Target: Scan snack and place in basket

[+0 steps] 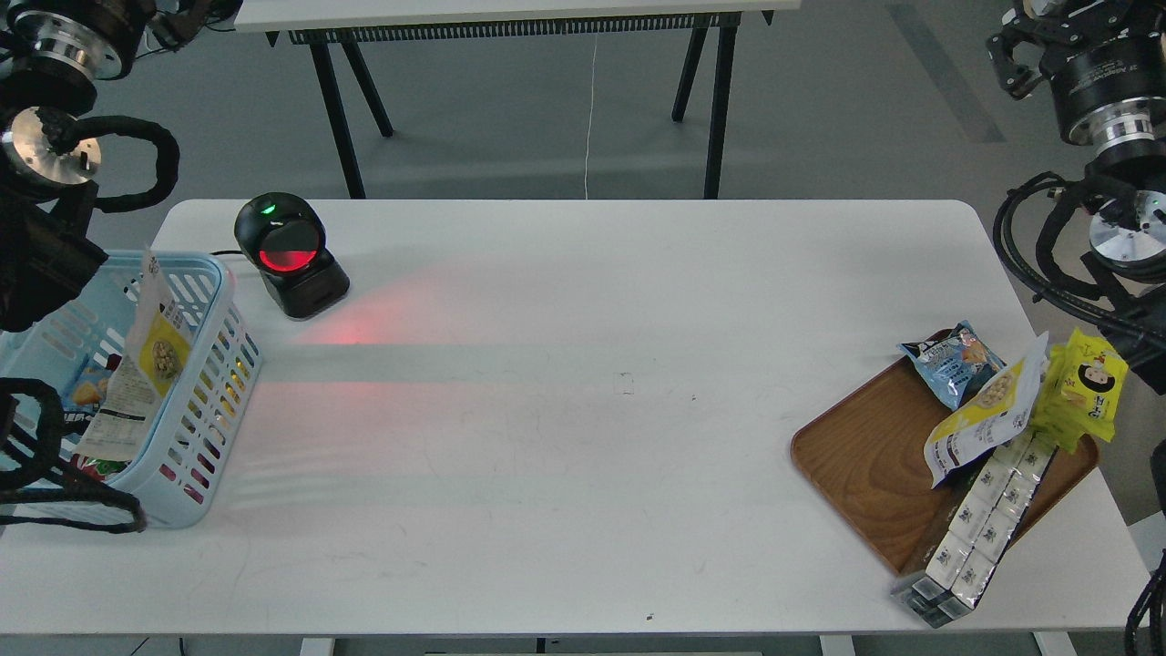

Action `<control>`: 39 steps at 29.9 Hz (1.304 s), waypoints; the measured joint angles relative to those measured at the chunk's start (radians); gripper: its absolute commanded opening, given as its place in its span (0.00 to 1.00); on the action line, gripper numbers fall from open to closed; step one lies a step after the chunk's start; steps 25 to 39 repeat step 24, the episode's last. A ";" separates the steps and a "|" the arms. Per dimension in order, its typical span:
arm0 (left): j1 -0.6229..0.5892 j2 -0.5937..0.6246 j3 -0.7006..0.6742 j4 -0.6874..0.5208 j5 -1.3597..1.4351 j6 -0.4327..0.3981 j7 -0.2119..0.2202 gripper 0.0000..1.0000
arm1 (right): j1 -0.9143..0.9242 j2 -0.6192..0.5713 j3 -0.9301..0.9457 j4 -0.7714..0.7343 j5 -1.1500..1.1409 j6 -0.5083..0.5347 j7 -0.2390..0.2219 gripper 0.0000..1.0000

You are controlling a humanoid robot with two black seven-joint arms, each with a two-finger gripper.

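A yellow and white snack pouch point(988, 410) leans on the other packs on the brown wooden tray point(865, 465) at the right. A second pouch of the same kind point(146, 364) stands inside the light blue basket point(205, 401) at the left table edge. My left gripper point(187, 14) is high at the top left, above and behind the basket, dark and cut by the frame edge. My right gripper point(1016, 50) is high at the top right, far above the tray. Neither holds anything that I can see.
A black barcode scanner point(287, 255) with a red-lit window stands at the back left and casts red light on the white table point(583, 456). On the tray lie a small blue packet point(947, 360), a bright yellow cartoon-face pack point(1089, 383) and a row of white boxes point(979, 524).
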 measured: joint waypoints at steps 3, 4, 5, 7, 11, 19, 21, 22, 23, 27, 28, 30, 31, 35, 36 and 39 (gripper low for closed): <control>0.009 -0.042 -0.060 -0.001 -0.028 0.000 0.036 1.00 | -0.011 0.004 0.026 -0.002 0.040 0.000 -0.045 0.99; 0.015 -0.061 -0.085 -0.002 -0.038 0.000 0.045 1.00 | -0.017 0.006 0.033 -0.002 0.064 0.000 -0.070 0.99; 0.022 -0.077 -0.104 -0.002 -0.045 0.000 0.051 1.00 | -0.022 0.007 0.038 -0.001 0.085 0.000 -0.089 0.99; 0.037 -0.106 -0.135 -0.002 -0.055 0.000 0.058 1.00 | -0.028 0.014 0.046 -0.002 0.117 0.000 -0.114 0.99; 0.050 -0.135 -0.152 -0.004 -0.061 0.000 0.060 1.00 | -0.030 0.030 0.060 -0.004 0.131 0.000 -0.124 0.99; 0.065 -0.149 -0.156 -0.009 -0.063 0.000 0.042 1.00 | -0.032 0.035 0.071 -0.034 0.132 0.000 -0.129 0.99; 0.066 -0.149 -0.153 -0.011 -0.062 0.000 0.040 1.00 | -0.032 0.035 0.068 -0.038 0.132 0.000 -0.130 0.99; 0.066 -0.148 -0.150 -0.012 -0.061 0.000 0.040 1.00 | -0.032 0.035 0.066 -0.039 0.132 0.000 -0.130 0.99; 0.066 -0.144 -0.148 -0.012 -0.060 0.000 0.040 1.00 | -0.032 0.035 0.063 -0.039 0.132 0.000 -0.130 0.99; 0.067 -0.140 -0.147 -0.012 -0.060 0.000 0.040 1.00 | -0.032 0.035 0.061 -0.039 0.132 0.000 -0.130 0.99; 0.067 -0.140 -0.147 -0.012 -0.060 0.000 0.040 1.00 | -0.032 0.035 0.061 -0.039 0.132 0.000 -0.130 0.99; 0.067 -0.140 -0.147 -0.012 -0.060 0.000 0.040 1.00 | -0.032 0.035 0.061 -0.039 0.132 0.000 -0.130 0.99; 0.067 -0.140 -0.147 -0.012 -0.060 0.000 0.040 1.00 | -0.032 0.035 0.061 -0.039 0.132 0.000 -0.130 0.99; 0.067 -0.140 -0.147 -0.012 -0.060 0.000 0.040 1.00 | -0.032 0.035 0.061 -0.039 0.132 0.000 -0.130 0.99; 0.067 -0.140 -0.147 -0.012 -0.060 0.000 0.040 1.00 | -0.032 0.035 0.061 -0.039 0.132 0.000 -0.130 0.99; 0.067 -0.140 -0.147 -0.012 -0.060 0.000 0.040 1.00 | -0.032 0.035 0.061 -0.039 0.132 0.000 -0.130 0.99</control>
